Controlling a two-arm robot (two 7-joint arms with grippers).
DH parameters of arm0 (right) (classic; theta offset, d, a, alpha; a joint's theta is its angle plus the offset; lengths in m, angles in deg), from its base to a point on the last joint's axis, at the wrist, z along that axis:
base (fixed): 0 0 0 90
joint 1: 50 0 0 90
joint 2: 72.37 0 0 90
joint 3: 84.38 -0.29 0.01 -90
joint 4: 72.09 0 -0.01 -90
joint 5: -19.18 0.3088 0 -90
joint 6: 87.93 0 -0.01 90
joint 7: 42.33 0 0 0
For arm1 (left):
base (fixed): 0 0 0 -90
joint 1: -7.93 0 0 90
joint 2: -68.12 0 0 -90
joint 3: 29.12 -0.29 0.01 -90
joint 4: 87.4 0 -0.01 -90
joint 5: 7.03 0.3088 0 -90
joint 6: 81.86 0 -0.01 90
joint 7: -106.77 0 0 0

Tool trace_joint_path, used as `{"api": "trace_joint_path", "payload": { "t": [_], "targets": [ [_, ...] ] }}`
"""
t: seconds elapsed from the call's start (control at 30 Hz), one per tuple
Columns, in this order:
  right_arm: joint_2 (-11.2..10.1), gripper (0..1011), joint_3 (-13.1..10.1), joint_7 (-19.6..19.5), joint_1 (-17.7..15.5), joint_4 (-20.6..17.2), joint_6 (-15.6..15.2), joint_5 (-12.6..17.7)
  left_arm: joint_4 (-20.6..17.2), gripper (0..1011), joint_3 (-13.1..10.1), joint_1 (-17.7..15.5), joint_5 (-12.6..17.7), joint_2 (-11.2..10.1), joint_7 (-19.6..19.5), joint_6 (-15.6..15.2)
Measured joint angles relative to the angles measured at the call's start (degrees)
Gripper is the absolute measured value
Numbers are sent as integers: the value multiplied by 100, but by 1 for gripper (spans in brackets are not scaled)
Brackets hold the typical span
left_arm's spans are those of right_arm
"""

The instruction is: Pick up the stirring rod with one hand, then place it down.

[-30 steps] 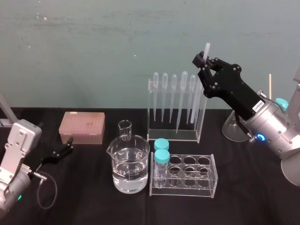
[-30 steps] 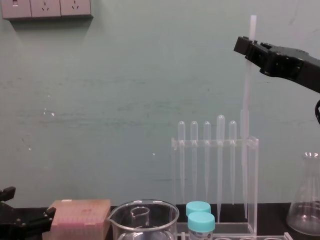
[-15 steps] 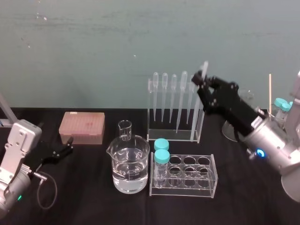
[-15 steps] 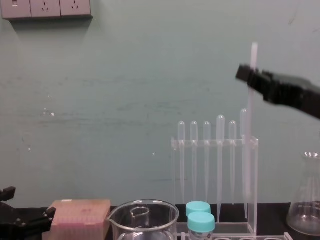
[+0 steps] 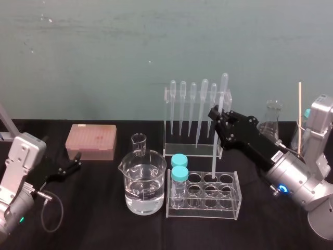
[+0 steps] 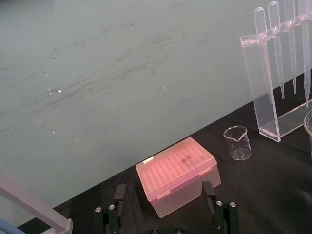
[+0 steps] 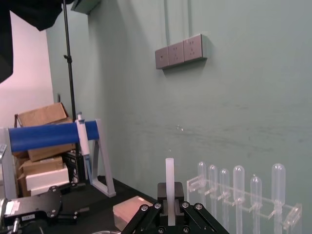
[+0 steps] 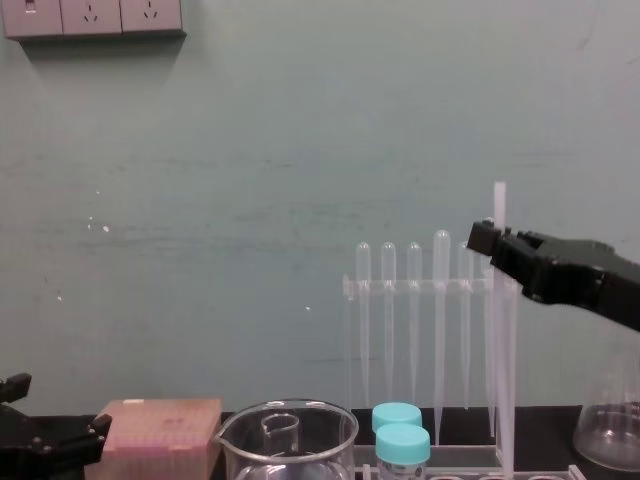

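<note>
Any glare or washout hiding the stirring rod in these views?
Head view: stirring rod pale against the clear pipette rack, easy to lose above the right tool; highlights on the beaker. Chest and right wrist views: its top stands out on the evenly lit wall, no glare. Left tool parked far left.

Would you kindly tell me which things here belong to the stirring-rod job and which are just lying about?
Job: stirring rod; right gripper, shut on it.
Lying about: pipette rack, water beaker, tube rack, pink box, flask; left gripper, parked at the left.
</note>
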Motion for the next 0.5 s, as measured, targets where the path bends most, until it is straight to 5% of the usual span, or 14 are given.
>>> {"api": "trace_joint_path", "payload": {
  "t": [0.5],
  "targets": [
    [186,70,109,175,206,497,281,-202,0,1000,0,0,0,0,0,0]
  ]
}}
